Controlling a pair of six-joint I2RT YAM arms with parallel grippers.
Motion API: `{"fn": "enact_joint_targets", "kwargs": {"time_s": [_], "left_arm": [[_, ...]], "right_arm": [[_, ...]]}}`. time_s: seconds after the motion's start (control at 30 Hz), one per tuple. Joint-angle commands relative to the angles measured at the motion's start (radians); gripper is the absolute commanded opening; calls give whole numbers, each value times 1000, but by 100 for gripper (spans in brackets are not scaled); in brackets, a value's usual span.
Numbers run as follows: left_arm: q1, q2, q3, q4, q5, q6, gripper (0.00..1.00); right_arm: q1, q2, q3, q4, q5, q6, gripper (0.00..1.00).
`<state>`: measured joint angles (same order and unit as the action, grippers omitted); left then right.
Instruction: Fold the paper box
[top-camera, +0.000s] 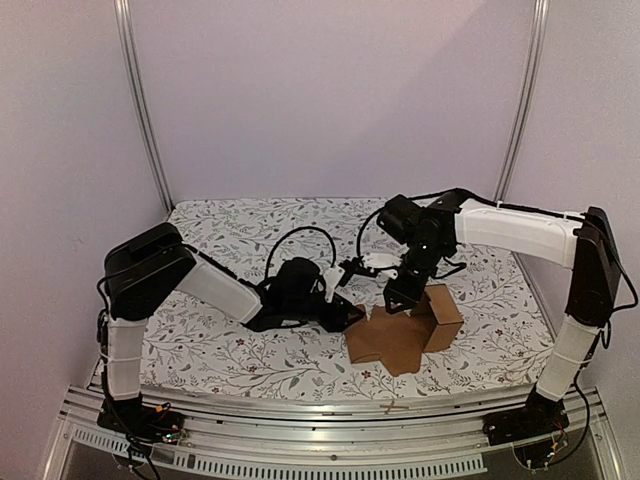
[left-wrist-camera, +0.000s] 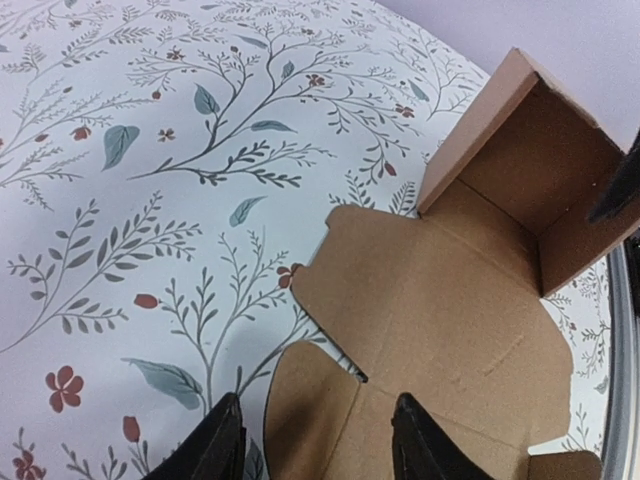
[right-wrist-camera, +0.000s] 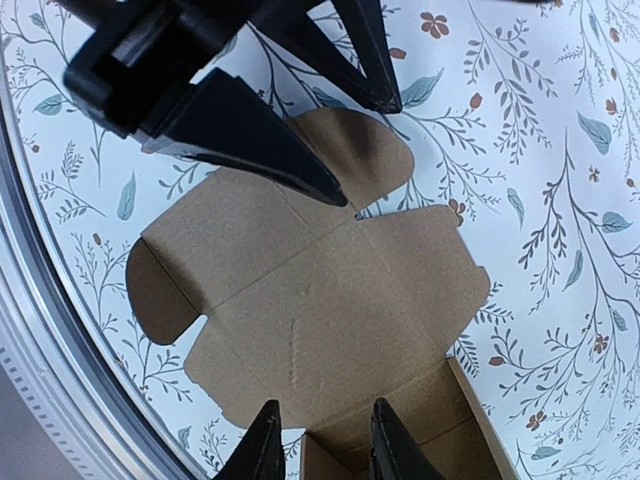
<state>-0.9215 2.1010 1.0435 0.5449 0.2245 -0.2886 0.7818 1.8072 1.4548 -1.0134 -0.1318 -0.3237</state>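
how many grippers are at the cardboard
2: the left gripper at a flat rounded flap of the paper box, the right gripper above its raised walls; none hidden.

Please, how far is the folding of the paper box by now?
Done: one end of the paper box stands up as corner walls. In hand: the left pincer, open, straddles a flat rounded flap; the right pincer sits at the raised walls. Left: the remaining flaps lie flat, unfolded, except a small rounded one that tilts up.
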Motion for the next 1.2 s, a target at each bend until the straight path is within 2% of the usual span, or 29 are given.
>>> {"fn": "enact_joint_targets", "kwargs": {"time_s": [0.0,0.1,0.23,0.43,0.6,0.8,0.97,1.17], "left_arm": [[-11,29,15,-44,14,1,50],[-10,27,12,-39,46,2,46],[-10,33,16,-44,82,6,31],[-13,21,-14,1,70,-3,15],[-32,6,-51,55,69,-1,7],[-80,-27,-115,108,36,-7,3],[-113,-91,-217,170,-101,-28,0],[-183,-192,-278,79,-472,12,0]], "right_arm": [[-21,-69,3,-34,1,-12,28],[-42,-101,-18,-36,1,-15,29],[-108,-118,-21,-43,-45,-7,30],[-141,-121,-20,-81,-41,-13,32],[-142,-125,-57,-84,-30,-18,33],[-142,-152,-65,-81,-15,-24,33],[-140,-164,-69,-56,6,-38,34],[-58,-156,-91,9,115,-68,33]]}}
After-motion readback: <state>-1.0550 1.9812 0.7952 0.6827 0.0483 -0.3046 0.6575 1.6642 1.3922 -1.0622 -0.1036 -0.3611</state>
